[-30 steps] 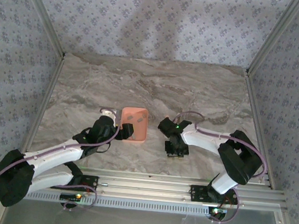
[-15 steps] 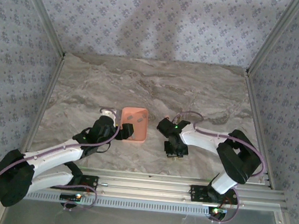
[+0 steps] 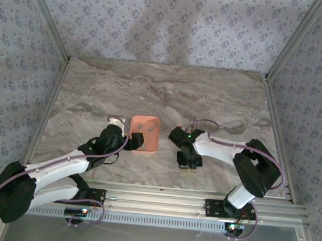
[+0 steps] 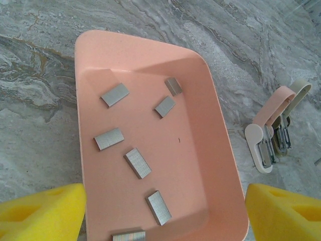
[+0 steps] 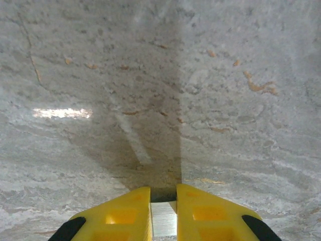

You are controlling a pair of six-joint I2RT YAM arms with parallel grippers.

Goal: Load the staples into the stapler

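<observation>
Staple strip [image 5: 164, 219], grey, is being pinched between the almost-closed fingers of the right claw [image 5: 163, 196], low over bare table [image 5: 235, 100]. Only its end is being shown, so its long axis is not being called for sure; it seems to be running along the fingers. From above, this claw is being seen on the near right side, apart from the tray.

The left claw [image 4: 163, 203] is being held wide open and is gripping nothing. Its fingers are straddling the closest end of the salmon-pink tray [image 4: 150, 55]. Seven more staples [image 4: 138, 163] are being left scattered flat inside that tray, pointing all ways, none touching another.

Farther out, the stapler [image 4: 275, 105] is being left on the table just beside the tray, not touching it. It is being seen hinged open with its metal channel exposed and its long axis diagonal in the left wrist view. A tan piece is lying against it; whether that is a second stapler or a part is not being resolved.

Judged: loading is not yet being done, since one strip is being gripped and the channel is unfilled. The coming move is being governed by one relation. The stapler is lying left of and beyond the right claw, with the tray farther left, and the left arm is being placed nearer to it. The strip will likely need aligning with the channel.
</observation>
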